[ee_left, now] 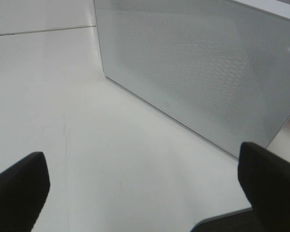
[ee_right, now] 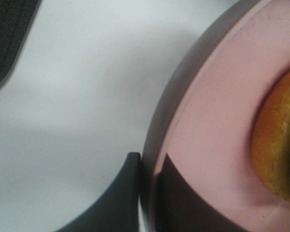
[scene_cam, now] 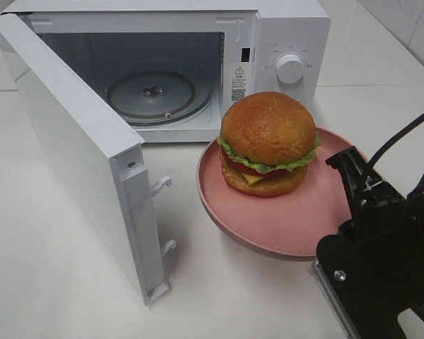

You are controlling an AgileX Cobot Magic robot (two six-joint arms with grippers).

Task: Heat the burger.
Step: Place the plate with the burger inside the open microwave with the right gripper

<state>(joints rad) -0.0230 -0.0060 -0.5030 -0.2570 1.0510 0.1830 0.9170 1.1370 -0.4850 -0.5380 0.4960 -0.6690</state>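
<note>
The burger (scene_cam: 268, 141), with a domed brown bun, lettuce and cheese, sits on a pink plate (scene_cam: 283, 219) in front of the open microwave (scene_cam: 162, 78). My right gripper (scene_cam: 345, 166) is shut on the plate's right rim. In the right wrist view its two fingers pinch the rim (ee_right: 147, 191), with the burger's edge (ee_right: 275, 145) close by. The plate casts a wide shadow and looks raised off the table. My left gripper (ee_left: 145, 193) is open and holds nothing. It faces the outer side of the microwave door (ee_left: 193, 72) and does not show in the exterior high view.
The microwave door (scene_cam: 78, 155) swings out wide to the left, with its latch hooks (scene_cam: 162, 185) pointing toward the plate. The glass turntable (scene_cam: 155, 95) lies bare inside. The control knob (scene_cam: 290, 68) is on the right panel. The white tabletop (scene_cam: 56, 282) spreads all around.
</note>
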